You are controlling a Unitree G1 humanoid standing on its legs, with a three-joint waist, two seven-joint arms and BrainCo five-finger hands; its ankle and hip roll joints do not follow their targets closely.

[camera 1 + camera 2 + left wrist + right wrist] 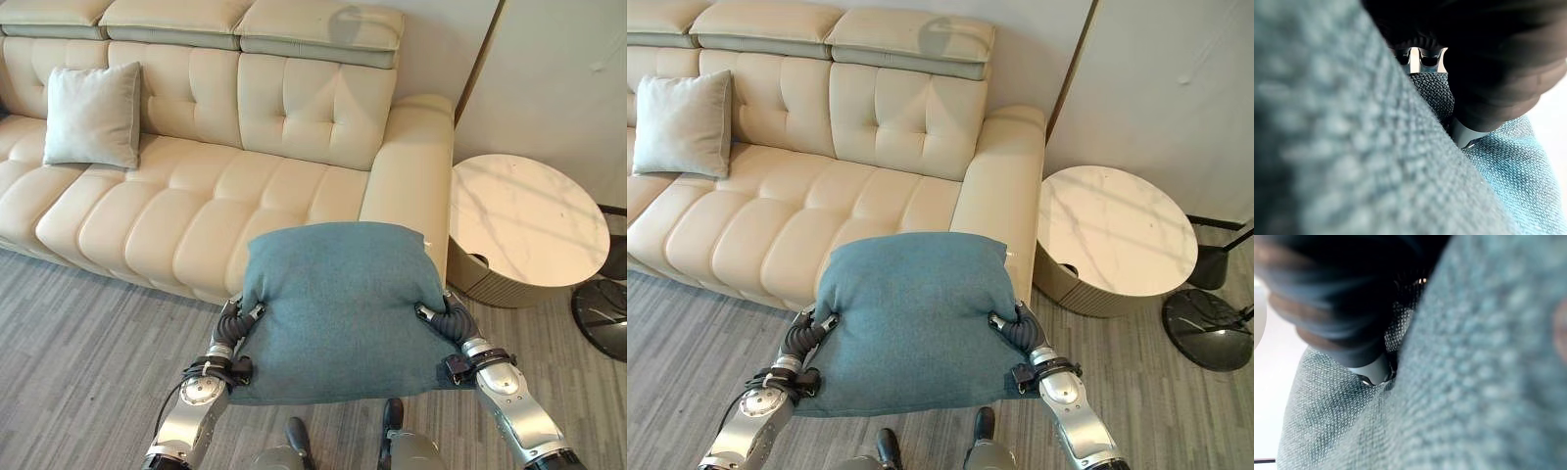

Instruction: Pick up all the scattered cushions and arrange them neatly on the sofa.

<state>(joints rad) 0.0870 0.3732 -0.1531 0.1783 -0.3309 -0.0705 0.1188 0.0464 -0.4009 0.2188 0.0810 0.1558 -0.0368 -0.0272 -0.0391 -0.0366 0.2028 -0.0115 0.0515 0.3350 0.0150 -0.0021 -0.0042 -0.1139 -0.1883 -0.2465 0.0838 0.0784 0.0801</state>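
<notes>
- the teal cushion (338,308) is held up in front of the robot, between the two hands, above the grey floor (78,323) and just before the front edge of the sofa (196,211); it does not touch the seat
- the left hand (238,323) has a grip on the left side of the cushion and the right hand (443,318) on the right side; the cloth bulges around both, so i judge the cushion is gripped by its two side edges, each between thumb and fingers, because it is too wide and soft for one hand
- in both wrist views the teal cloth lies against the camera and covers most of the fingers; i cannot tell how far either hand is curled, only that each grips the cushion
- a light grey cushion (93,116) already stands upright on the sofa, leaning on the backrest at the left part; this looks like the neat way to place them
- the seat at the right end, beside the armrest (411,166), is free; i think the teal cushion is meant to go there, upright against the back
- a round marble tabletop (524,220) stands right of the armrest, near the right arm; a wide swing to that side could hit it
- the step in hand seems to be the carrying, with the placing not yet done
</notes>
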